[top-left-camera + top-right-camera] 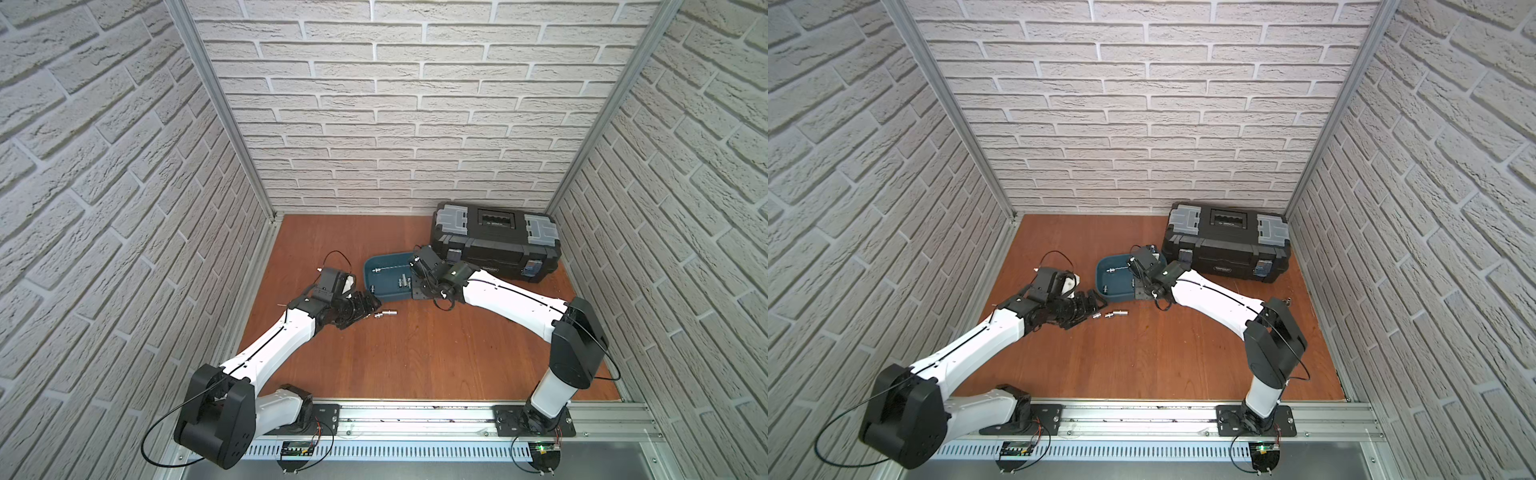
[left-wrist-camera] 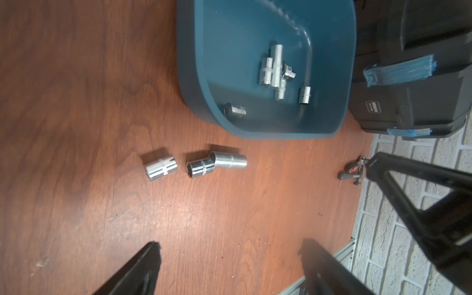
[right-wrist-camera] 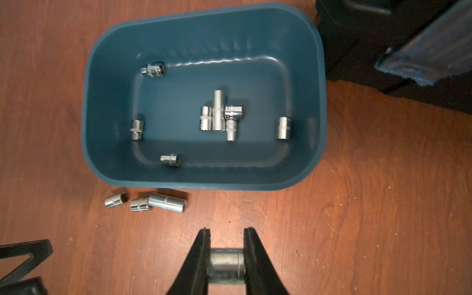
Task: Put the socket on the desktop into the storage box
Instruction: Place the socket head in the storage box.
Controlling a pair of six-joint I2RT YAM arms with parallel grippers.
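R gripper [image 3: 226, 232] clamps a chrome socket [image 3: 224, 265] across its barrel beside the storage box [image 3: 204, 185], while L gripper [image 2: 229, 249] gapes wide over three sockets [image 2: 199, 168] lying on the desktop [image 2: 76, 102] just outside the box: small, hard, prob. slick steel apt to roll, best pinched mid-barrel.

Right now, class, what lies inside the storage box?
Chrome sockets: a cluster mid-floor, others near the storage box walls. In both top views the right arm hides part of it.
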